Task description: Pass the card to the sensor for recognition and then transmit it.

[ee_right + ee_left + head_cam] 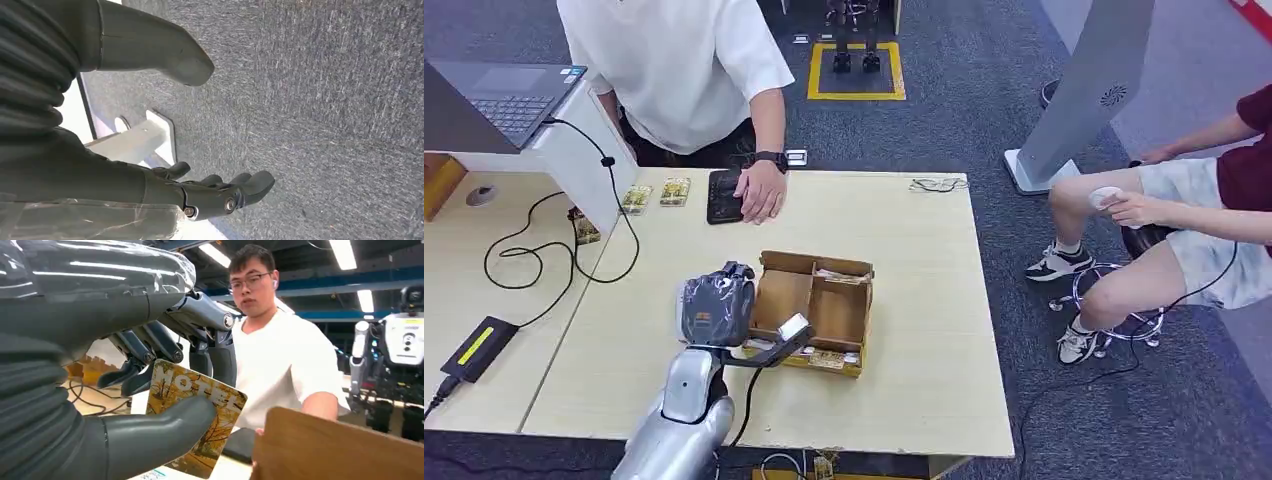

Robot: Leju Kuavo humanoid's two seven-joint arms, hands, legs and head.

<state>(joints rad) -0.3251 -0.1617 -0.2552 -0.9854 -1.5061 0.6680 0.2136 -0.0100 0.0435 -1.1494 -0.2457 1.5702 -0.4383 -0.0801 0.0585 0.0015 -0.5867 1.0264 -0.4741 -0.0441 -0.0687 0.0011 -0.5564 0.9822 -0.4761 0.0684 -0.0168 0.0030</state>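
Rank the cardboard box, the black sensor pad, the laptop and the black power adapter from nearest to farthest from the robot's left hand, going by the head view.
From the left hand, which holds the card:
1. Cardboard box, right beside the hand.
2. Black sensor pad, across the table under the person's hand.
3. Black power adapter, at the table's left edge.
4. Laptop, far left corner on the raised stand.

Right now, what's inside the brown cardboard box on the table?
The cardboard box has several compartments; cards lie along its far and near edges. The left hand, holding a card, covers its left side.

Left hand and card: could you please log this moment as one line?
left hand holds hotel card | beside box | right hand open
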